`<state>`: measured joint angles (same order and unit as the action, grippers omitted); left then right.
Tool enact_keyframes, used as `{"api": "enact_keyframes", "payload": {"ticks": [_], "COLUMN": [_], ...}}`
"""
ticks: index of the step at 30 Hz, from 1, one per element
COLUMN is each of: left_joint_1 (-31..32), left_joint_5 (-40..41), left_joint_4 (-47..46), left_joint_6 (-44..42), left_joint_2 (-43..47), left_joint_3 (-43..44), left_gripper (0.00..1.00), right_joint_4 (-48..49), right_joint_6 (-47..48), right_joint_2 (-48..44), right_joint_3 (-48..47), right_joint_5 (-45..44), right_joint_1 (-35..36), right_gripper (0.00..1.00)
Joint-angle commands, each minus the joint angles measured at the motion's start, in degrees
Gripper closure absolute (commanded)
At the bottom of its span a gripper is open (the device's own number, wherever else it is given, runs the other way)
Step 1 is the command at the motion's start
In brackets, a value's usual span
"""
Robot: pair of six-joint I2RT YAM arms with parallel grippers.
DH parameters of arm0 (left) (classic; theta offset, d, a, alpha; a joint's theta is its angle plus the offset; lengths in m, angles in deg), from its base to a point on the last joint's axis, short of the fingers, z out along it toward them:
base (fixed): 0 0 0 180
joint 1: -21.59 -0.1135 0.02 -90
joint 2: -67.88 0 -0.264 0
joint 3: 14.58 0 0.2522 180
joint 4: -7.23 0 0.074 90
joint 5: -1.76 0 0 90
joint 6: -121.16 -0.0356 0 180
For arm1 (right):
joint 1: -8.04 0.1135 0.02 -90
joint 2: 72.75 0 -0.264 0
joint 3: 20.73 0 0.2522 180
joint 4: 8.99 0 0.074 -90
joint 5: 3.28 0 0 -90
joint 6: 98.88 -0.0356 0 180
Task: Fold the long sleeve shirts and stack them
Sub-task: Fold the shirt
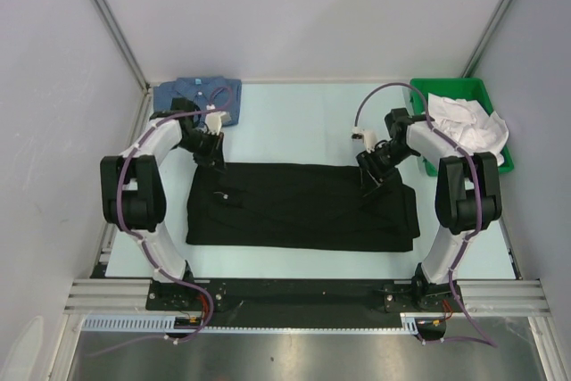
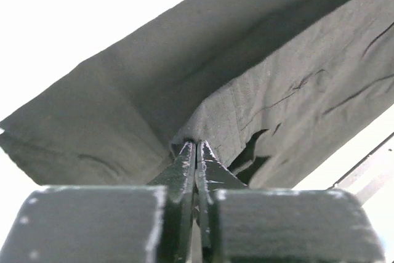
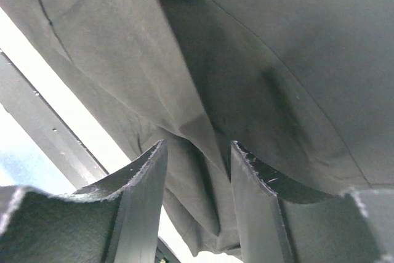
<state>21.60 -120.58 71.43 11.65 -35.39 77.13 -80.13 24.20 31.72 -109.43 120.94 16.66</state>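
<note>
Half gripped, the black shirt (image 1: 303, 211) is awaiting its fold: your left gripper (image 2: 196, 147) is pinching the edge, your right gripper (image 3: 198, 152) is straddling cloth, spread, needing closing first.

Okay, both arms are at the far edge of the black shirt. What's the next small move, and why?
Probably close the right gripper on the fold of the black shirt bunched in its gap. The left gripper is pinched shut on the cloth at its end, while the right jaws stand apart with fabric between them. Lifting now would likely raise only one side.
</note>
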Motion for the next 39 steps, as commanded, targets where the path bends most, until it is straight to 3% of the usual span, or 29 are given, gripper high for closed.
{"api": "enact_keyframes", "payload": {"ticks": [1, 3, 6, 10, 16, 17, 23, 37, 38, 39], "left_joint_1": [0.5, 0.5, 0.5, 0.2, 4.3, 4.9, 6.7, 6.8, 6.8, 6.8], "left_joint_5": [0.6, 1.0, 3.9, 5.1, 3.3, 3.7, 4.9, 3.9, 4.1, 4.4], "left_joint_4": [-2.4, -2.3, -1.7, -1.3, 4.8, 5.3, 5.9, 5.5, 5.2, 4.9], "left_joint_6": [0.4, 0.3, -0.4, -2.3, -19.0, -22.2, -25.1, -24.2, -24.2, -24.3], "left_joint_2": [-3.1, -3.6, -3.8, -2.1, -1.4, -1.8, -3.5, -2.3, -1.9, -1.7], "left_joint_3": [-0.5, -0.8, -0.9, -0.4, 6.7, 7.5, 12.0, 11.0, 10.7, 10.6], "left_gripper": [0.90, 0.74, 0.57, 0.49, 0.28, 0.20, 0.18, 0.11, 0.01, 0.01], "right_joint_4": [-0.5, -0.2, 0.4, 0.3, 2.4, 5.2, 8.2, 14.1, 14.8, 15.3], "right_joint_6": [0.2, -0.3, -0.9, -2.4, -5.2, -6.7, -10.1, -7.1, -6.8, -6.8], "right_joint_2": [-0.6, -0.5, -0.8, -3.0, -6.7, -7.6, -7.3, -6.1, -5.9, -5.6], "right_joint_3": [-2.3, -2.4, -2.6, -4.0, 0.7, 2.8, 4.9, 12.0, 12.5, 12.9], "right_joint_5": [-2.6, -3.7, -6.0, -9.0, -17.4, -19.5, -28.1, -25.6, -25.1, -25.0], "right_joint_1": [-0.5, -0.7, -1.2, -3.3, -6.8, -7.0, -10.4, -14.5, -14.5, -14.5], "right_gripper": [0.53, 0.53, 0.45, 0.41, 0.43, 0.44, 0.51, 0.58, 0.58, 0.58]}}
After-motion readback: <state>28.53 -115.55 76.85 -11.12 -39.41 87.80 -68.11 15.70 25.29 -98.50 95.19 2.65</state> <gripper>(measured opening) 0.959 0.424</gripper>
